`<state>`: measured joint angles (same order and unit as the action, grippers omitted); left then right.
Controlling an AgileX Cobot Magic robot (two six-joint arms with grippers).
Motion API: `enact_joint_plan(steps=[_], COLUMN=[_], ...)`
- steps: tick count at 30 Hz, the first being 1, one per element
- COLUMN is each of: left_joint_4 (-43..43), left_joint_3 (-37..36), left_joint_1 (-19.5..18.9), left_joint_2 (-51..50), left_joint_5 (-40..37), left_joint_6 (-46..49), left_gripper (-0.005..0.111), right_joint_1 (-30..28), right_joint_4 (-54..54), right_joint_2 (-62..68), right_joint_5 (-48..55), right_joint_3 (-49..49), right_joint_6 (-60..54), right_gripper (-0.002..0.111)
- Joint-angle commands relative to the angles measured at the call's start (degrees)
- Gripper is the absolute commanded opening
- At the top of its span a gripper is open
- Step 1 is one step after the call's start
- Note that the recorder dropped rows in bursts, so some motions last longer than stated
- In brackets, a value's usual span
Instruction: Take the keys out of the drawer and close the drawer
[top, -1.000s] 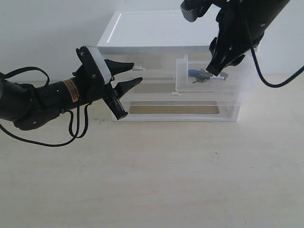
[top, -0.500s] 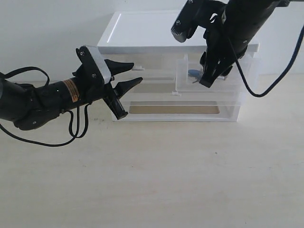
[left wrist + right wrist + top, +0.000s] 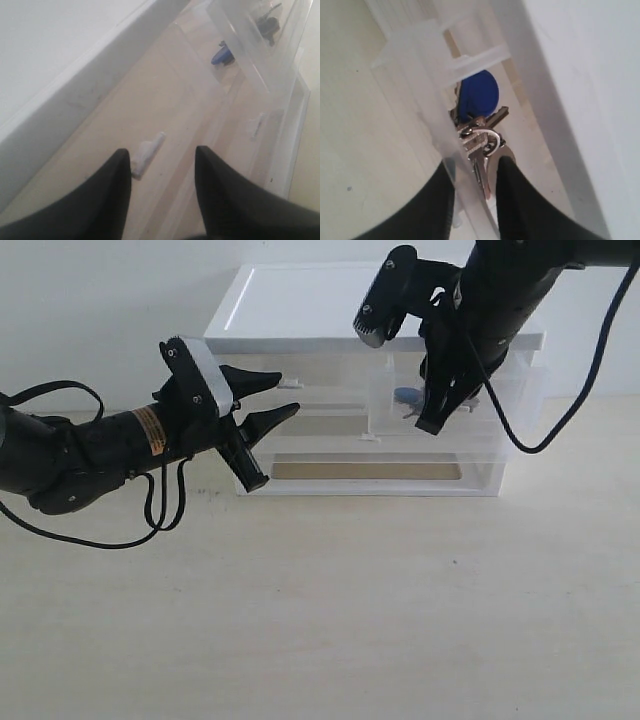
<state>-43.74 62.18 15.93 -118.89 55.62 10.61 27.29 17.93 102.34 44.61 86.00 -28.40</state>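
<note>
Two fingers [image 3: 512,200] of the right gripper [image 3: 430,423] stand narrowly apart, holding nothing yet, over the keys [image 3: 479,142], which lie on the floor of the open drawer [image 3: 381,410] close to its clear front wall [image 3: 420,75]. Light, hard and loose-jointed, the bunch will likely slide and dangle, so the ring [image 3: 489,136] and key shanks look a surer hold than the smooth blue fob [image 3: 477,95]; the left gripper [image 3: 288,392] hangs wide and empty above the desk [image 3: 350,590]

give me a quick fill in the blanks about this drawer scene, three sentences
1. The drawer with the keys in it stands ___.
2. The fob on the keys is ___.
3. The gripper down at the keys is the ___ one.
Missing words: open; blue; right
</note>
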Motion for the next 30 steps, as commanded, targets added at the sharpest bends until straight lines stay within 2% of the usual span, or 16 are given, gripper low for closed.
enact_joint_plan(steps=[1,10,13,15,21,28,30], left_joint_4=[2.4,2.4,2.4,2.4,2.4,2.4,2.4], left_joint_3=[0.5,0.5,0.5,0.5,0.5,0.5,0.5], left_joint_1=[0.1,0.1,0.1,0.1,0.1,0.1,0.1], left_joint_2=[-0.5,-0.5,-0.5,-0.5,-0.5,-0.5,-0.5], left_joint_5=[-1.7,-1.5,-1.3,-1.2,-1.2,-1.2,-1.2], left_joint_6=[-0.8,-0.6,-0.6,-0.6,-0.6,-0.6,-0.6], left_gripper=[0.039,0.039,0.039,0.039,0.039,0.039,0.039], right_joint_1=[-0.4,-0.4,-0.3,-0.3,-0.3,-0.3,-0.3], right_joint_4=[-0.6,-3.9,-10.6,-11.6,-11.1,-7.6,-6.9], right_joint_2=[0.2,-1.9,-3.7,-3.9,-3.9,-3.9,-3.9], right_joint_5=[1.3,7.2,12.0,17.5,23.2,19.6,18.7], right_joint_3=[0.0,0.0,0.0,0.0,-0.3,-0.3,-0.3], right_joint_6=[0.2,-3.7,-6.8,-7.1,-8.2,-4.7,-3.2], right_gripper=[0.0,0.0,0.0,0.0,0.0,0.0,0.004])
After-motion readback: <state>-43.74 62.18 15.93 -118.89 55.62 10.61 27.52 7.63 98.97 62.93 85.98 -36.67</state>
